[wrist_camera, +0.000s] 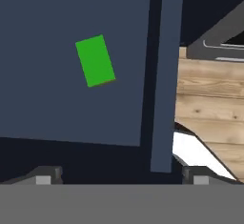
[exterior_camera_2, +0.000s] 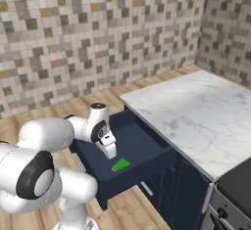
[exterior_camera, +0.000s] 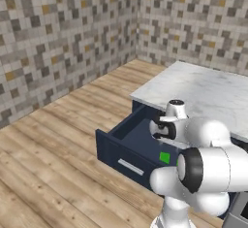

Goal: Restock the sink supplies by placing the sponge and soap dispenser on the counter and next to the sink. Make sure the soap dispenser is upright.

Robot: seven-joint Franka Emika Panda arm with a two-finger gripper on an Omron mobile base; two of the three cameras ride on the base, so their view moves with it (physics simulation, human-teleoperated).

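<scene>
The sponge (exterior_camera: 164, 157) (exterior_camera_2: 120, 165) (wrist_camera: 95, 60) is a small flat bright green block lying on the floor of an open dark navy drawer (exterior_camera: 127, 160) (exterior_camera_2: 147, 171) (wrist_camera: 43, 104). My gripper (exterior_camera_2: 112, 155) (wrist_camera: 121, 178) hangs over the drawer, pointing down into it, a little above and beside the sponge. It is open, its fingertips (wrist_camera: 44, 177) set wide apart with nothing between them. In the hand view the sponge lies ahead, left of centre. The soap dispenser, the sink and its counter are out of view.
The drawer juts from navy cabinets under a white marble slab (exterior_camera: 208, 96) (exterior_camera_2: 196, 116) next to a black stove (exterior_camera_2: 234, 185). The drawer's side wall (wrist_camera: 164, 75) rises right of the sponge. Wooden floor (exterior_camera: 58, 139) spreads to tiled walls.
</scene>
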